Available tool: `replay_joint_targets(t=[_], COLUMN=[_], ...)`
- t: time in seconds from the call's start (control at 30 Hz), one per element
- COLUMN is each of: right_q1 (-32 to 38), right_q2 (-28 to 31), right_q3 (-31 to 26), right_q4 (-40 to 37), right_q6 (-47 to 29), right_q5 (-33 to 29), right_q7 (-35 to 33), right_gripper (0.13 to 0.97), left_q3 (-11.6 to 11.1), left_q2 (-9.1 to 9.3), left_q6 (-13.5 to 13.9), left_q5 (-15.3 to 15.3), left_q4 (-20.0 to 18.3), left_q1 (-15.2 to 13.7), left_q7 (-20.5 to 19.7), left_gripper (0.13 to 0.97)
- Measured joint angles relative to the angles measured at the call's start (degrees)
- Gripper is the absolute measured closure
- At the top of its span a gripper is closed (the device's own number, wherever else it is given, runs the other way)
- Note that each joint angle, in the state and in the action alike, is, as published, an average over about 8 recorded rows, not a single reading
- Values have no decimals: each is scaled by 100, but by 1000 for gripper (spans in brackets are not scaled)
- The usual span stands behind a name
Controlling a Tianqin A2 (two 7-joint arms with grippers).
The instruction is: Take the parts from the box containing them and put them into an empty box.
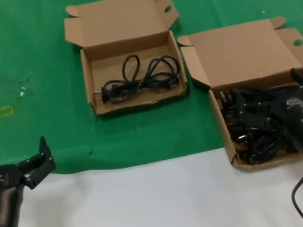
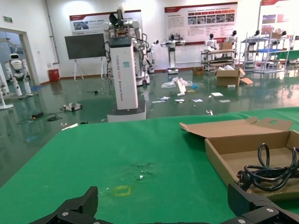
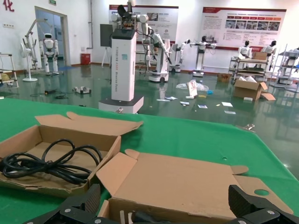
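A cardboard box at the right holds a heap of black power cords. My right gripper hangs just above that heap, open and empty; in the right wrist view a plug with metal prongs lies between its wide fingers, below the box flap. A second box farther back holds one looped black cord, which also shows in the left wrist view and in the right wrist view. My left gripper is open and empty at the front left.
A green cloth covers the far part of the table; the near part is white. A small yellow mark lies on the cloth at the left. Both boxes have raised lids at the back.
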Motion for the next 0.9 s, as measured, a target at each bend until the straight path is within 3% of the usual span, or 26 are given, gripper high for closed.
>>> replay_joint_targets(t=[0.9], right_q1=[0], right_q2=[0], right_q3=[0], right_q4=[0], right_q6=[0], right_q5=[0], right_q7=[0], right_gripper=[129], left_q3=[0], left_q2=[0], left_q6=[0], left_q5=[0], left_q4=[0], left_q1=[0], left_q7=[0], left_gripper=[132])
